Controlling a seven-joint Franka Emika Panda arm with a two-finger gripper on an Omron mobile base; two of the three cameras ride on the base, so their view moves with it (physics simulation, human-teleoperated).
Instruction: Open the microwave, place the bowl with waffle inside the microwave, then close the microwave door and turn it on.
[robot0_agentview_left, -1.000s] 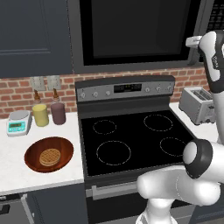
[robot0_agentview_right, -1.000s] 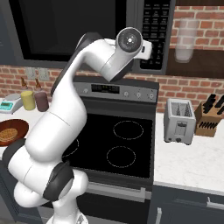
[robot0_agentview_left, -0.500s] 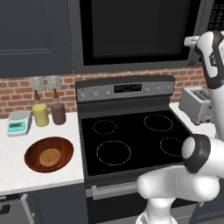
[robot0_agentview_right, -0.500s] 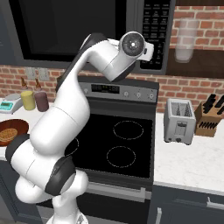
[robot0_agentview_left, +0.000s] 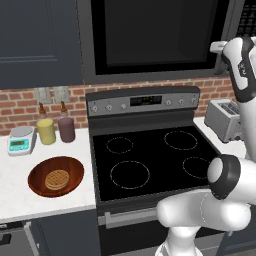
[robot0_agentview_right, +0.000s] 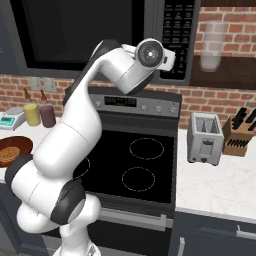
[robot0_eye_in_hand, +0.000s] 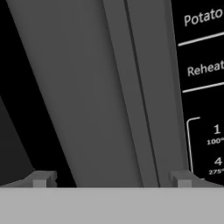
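The microwave (robot0_agentview_left: 155, 35) hangs over the stove with its microwave door (robot0_eye_in_hand: 87, 87) shut. My gripper (robot0_eye_in_hand: 113, 180) is open and right up against the door's right edge, and the vertical bar handle (robot0_eye_in_hand: 131, 87) runs between the two fingertips (robot0_eye_in_hand: 41, 179). The black keypad (robot0_eye_in_hand: 203, 65) lies just to the right. From the base, the gripper (robot0_agentview_left: 220, 47) (robot0_agentview_right: 174, 56) sits high at the join between window and keypad (robot0_agentview_right: 175, 27). The reddish-brown bowl (robot0_agentview_left: 37, 182) (robot0_agentview_right: 15, 145) rests on the left counter with the waffle (robot0_agentview_left: 56, 179) (robot0_agentview_right: 5, 152) inside it.
A yellow bottle (robot0_agentview_left: 46, 131), a maroon bottle (robot0_agentview_left: 66, 129) and a small scale (robot0_agentview_left: 21, 140) stand behind the bowl. The black stove top (robot0_agentview_left: 150, 155) lies below the microwave. A silver toaster (robot0_agentview_right: 204, 137) and a knife block (robot0_agentview_right: 240, 132) stand on the right counter.
The arm has shifted slightly, with the wrist settling a little lower at the microwave's right side. The gripper has stayed open. Bowl and waffle have not moved.
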